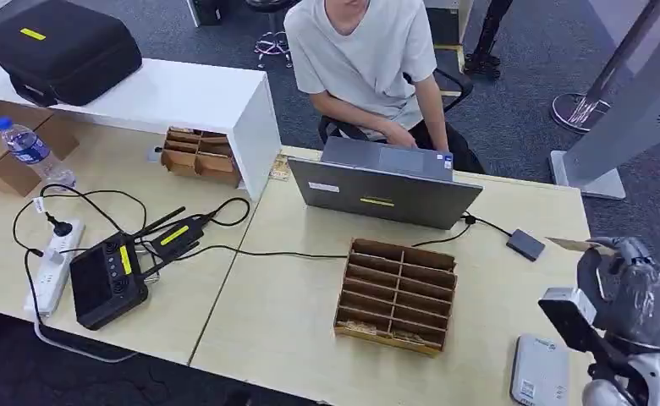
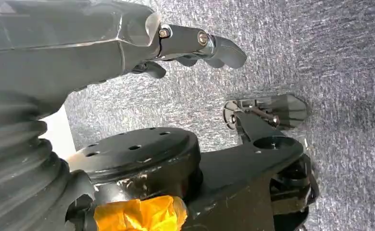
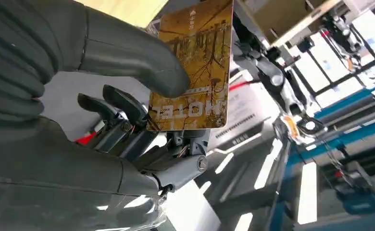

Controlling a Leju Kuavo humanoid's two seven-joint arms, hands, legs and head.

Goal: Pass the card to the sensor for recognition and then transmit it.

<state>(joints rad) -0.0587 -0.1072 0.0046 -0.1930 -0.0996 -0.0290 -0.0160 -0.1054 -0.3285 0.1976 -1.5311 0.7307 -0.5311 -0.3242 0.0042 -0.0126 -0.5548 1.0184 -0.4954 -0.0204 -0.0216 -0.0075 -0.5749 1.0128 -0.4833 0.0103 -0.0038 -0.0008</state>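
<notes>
While the right hand (image 3: 128, 120) pinches the yellow card (image 3: 195, 67) in the air at the table's right edge, the left hand (image 2: 176, 48) hangs open, holding nothing.

Right wrist view: right robot hand (image 3: 128, 120) holds a card (image 3: 195, 72) pinched between the thick grey thumb (image 3: 132, 55), pressed on the printed face, and the darker fingers (image 3: 123, 103) behind it. Card is yellow-brown with a tree-like pattern and the word "HOTEL" printed along one end, reading upside down here. Blurred background: bright windows, blue frames.
</notes>
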